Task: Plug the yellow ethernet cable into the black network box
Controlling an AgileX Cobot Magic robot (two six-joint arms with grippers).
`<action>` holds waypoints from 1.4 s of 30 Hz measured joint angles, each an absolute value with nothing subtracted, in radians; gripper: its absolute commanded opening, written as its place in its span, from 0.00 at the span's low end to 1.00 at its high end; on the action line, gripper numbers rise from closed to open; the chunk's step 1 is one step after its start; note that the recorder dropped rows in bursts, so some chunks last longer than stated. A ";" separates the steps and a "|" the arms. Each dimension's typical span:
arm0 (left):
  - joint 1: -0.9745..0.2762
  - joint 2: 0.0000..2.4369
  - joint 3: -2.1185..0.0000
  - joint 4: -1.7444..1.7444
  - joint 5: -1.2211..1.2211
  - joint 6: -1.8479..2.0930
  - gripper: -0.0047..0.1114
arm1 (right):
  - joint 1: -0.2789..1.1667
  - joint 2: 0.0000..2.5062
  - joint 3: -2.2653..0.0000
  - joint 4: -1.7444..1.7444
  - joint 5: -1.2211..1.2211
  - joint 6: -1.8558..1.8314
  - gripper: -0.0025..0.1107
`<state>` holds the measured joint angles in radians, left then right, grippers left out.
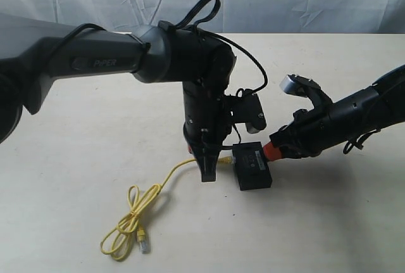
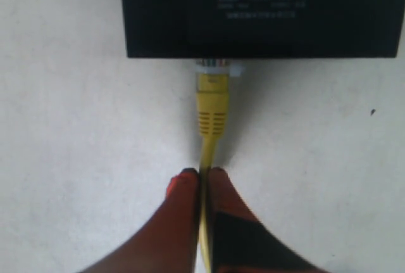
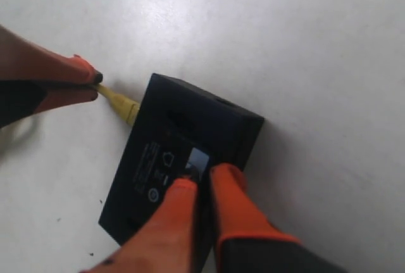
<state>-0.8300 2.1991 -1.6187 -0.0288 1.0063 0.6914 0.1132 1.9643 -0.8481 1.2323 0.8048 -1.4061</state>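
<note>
The black network box (image 3: 190, 127) looks like plain matt plastic, with a shinier little label (image 3: 197, 161) on top. The yellow ethernet cable (image 2: 212, 105) has a smooth, rubbery-looking jacket and a clear plastic plug (image 2: 218, 66). The table (image 1: 76, 140) is smooth matt off-white, and the backdrop (image 1: 304, 0) is wrinkled white cloth. The left gripper (image 2: 201, 173) has matt orange tips.

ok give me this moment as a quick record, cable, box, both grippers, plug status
cable: yellow ethernet cable, slack looped on the table, free plug lying loose
box: black network box, flat on the table
left gripper: fingers shut on the cable just behind the plug
right gripper: fingers closed together, tips pressing on the box top
plug status: clear plug at the box's side port, part of it visible outside; fully seated or not, cannot tell
</note>
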 measured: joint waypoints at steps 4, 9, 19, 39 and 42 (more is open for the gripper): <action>-0.830 2.199 -1.619 -0.029 1.006 0.691 0.17 | 0.113 1.964 -0.848 1.232 0.805 -1.401 0.07; -0.832 2.199 -1.621 -0.055 0.952 0.681 0.31 | 0.128 1.964 -0.848 1.232 0.831 -1.395 0.07; -0.818 2.170 -1.621 0.006 0.985 0.632 0.32 | 0.128 1.956 -0.848 1.232 0.836 -1.382 0.07; -0.508 1.684 -1.539 0.031 1.014 0.260 0.04 | -0.053 1.467 -0.846 0.920 0.930 -0.956 0.02; -0.430 1.466 -1.396 0.033 0.911 0.198 0.04 | -0.053 1.287 -0.829 0.790 0.869 -0.856 0.02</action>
<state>-0.4300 1.4664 -1.3958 0.0327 0.9106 0.1984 -0.0527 1.2866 -0.8287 0.7902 0.8693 -0.8560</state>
